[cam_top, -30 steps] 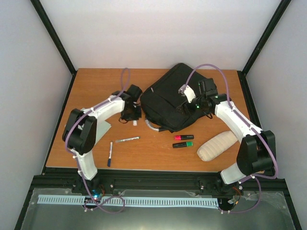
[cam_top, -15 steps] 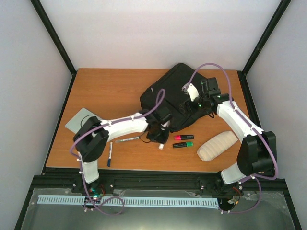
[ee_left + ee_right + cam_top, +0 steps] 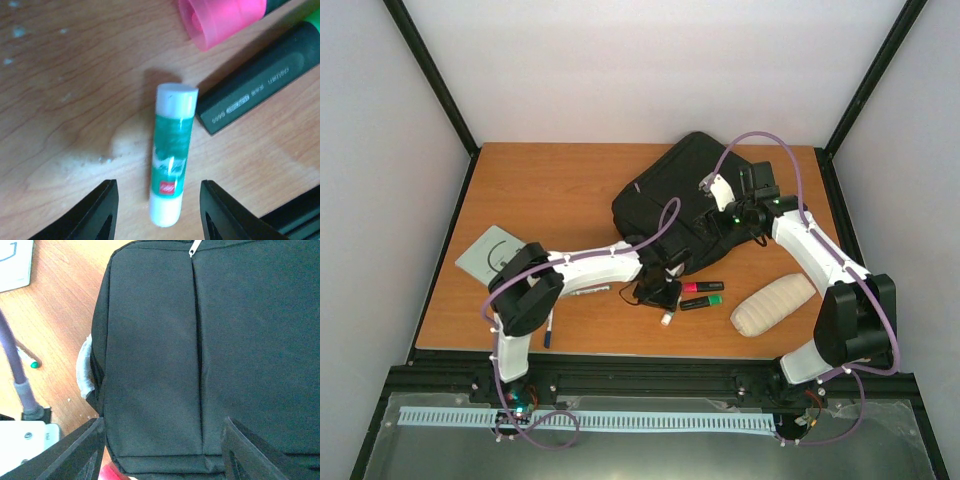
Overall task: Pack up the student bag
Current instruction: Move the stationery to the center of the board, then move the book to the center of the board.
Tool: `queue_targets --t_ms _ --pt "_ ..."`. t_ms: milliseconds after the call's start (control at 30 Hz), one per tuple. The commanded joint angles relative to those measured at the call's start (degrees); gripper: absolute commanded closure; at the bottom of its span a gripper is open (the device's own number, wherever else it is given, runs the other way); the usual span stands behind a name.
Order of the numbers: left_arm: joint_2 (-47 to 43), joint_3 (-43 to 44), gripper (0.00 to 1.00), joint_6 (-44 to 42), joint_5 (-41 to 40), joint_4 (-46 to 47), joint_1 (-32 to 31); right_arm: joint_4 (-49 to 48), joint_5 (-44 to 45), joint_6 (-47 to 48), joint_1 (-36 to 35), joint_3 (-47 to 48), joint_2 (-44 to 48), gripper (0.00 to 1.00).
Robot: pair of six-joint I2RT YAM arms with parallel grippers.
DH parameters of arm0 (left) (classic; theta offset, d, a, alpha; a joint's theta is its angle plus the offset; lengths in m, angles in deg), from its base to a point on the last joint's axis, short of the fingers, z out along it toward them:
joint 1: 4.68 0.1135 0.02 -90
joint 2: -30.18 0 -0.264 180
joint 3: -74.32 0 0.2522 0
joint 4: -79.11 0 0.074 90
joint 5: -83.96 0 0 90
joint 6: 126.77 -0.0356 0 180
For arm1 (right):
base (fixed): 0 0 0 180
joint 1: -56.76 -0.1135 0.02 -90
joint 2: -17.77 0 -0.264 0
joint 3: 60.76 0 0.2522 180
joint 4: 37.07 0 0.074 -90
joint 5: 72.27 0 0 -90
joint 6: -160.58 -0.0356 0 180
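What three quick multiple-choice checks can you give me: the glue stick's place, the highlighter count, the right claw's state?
1. Where is the glue stick?
A) inside the beige pouch
B) on the table, between the left claw's fingers
C) on the white card

2. How many highlighters lie out?
A) one
B) two
C) four

3. The right claw is:
A) shut on a zip pull
B) shut on a pen
C) open above the backpack

Answers:
1 B: the left wrist view shows the stick lying on the wood with a finger on each side, neither touching it.
2 B: one pink and one green highlighter lie side by side.
3 C: its fingers stand wide apart over the black fabric.
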Motion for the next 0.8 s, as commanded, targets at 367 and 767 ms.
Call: queue_targets --t_ms 367,767 --pt "-34.6 -20.4 0.05 7.7 -15.1 -3.7 35.1 -0.5 -2.3 0.0 0.2 -0.1 0.9 0.36" --pt "-41.1 -27.2 0.0 15.4 -19.3 -0.3 59.0 0.3 -3.0 0.4 0.2 0.3 1.2 0.35"
